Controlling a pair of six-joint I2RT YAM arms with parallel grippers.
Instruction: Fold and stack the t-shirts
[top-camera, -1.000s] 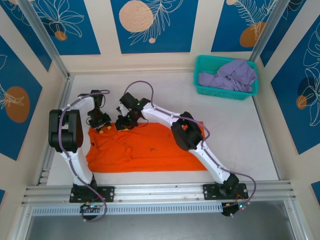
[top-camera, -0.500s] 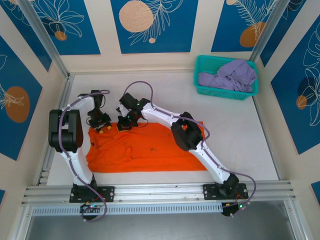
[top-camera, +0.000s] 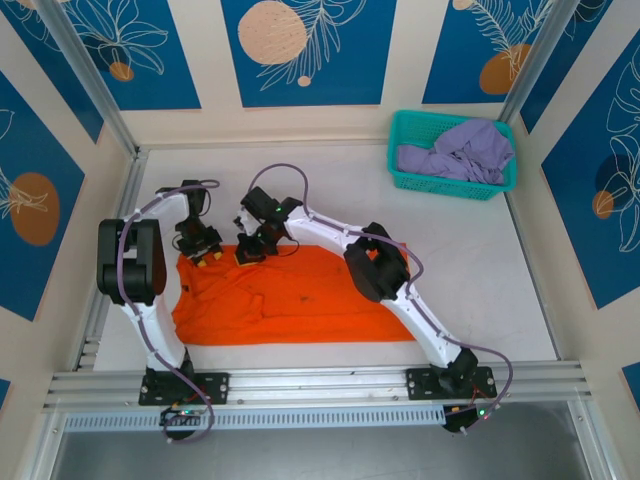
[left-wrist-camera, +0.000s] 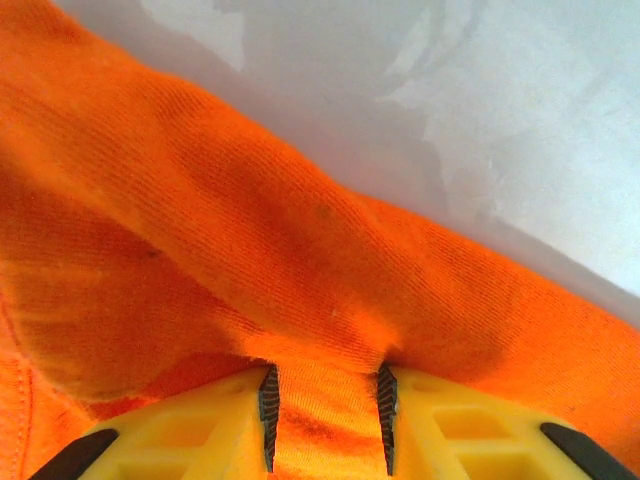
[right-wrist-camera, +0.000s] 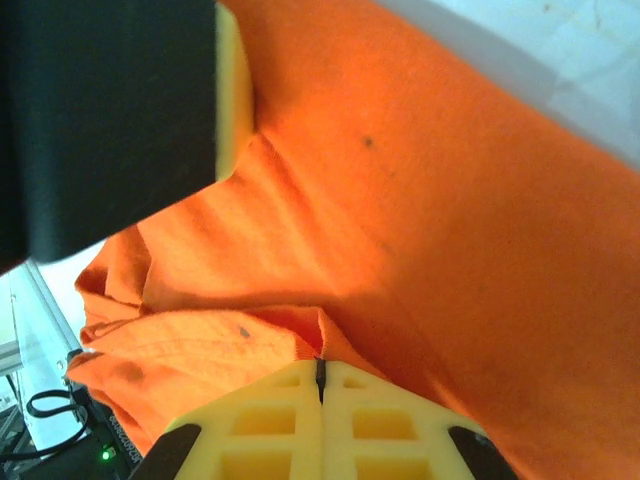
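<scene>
The bright orange t-shirt (top-camera: 300, 300) lies spread flat on the table in front of both arms. Both grippers are at its far left edge. My left gripper (top-camera: 205, 258) is part open over the orange cloth (left-wrist-camera: 250, 250), which shows in the gap between its yellow fingers (left-wrist-camera: 325, 400). My right gripper (top-camera: 248, 254) sits just to its right, with the jaws pressed together (right-wrist-camera: 320, 370) and a small fold of the orange cloth (right-wrist-camera: 450, 250) pinched at the tips. The pale lavender t-shirt (top-camera: 455, 155) lies crumpled in the basket at the far right.
A teal mesh basket (top-camera: 400, 178) stands at the back right corner of the white table (top-camera: 330, 190). Metal frame rails run along the left (top-camera: 110, 270) and near (top-camera: 320, 385) edges. A black and yellow part of the other gripper (right-wrist-camera: 110, 120) looms close in the right wrist view.
Almost nothing has changed. The right gripper has crept slightly along the shirt's far edge, and the left gripper has held its place.
</scene>
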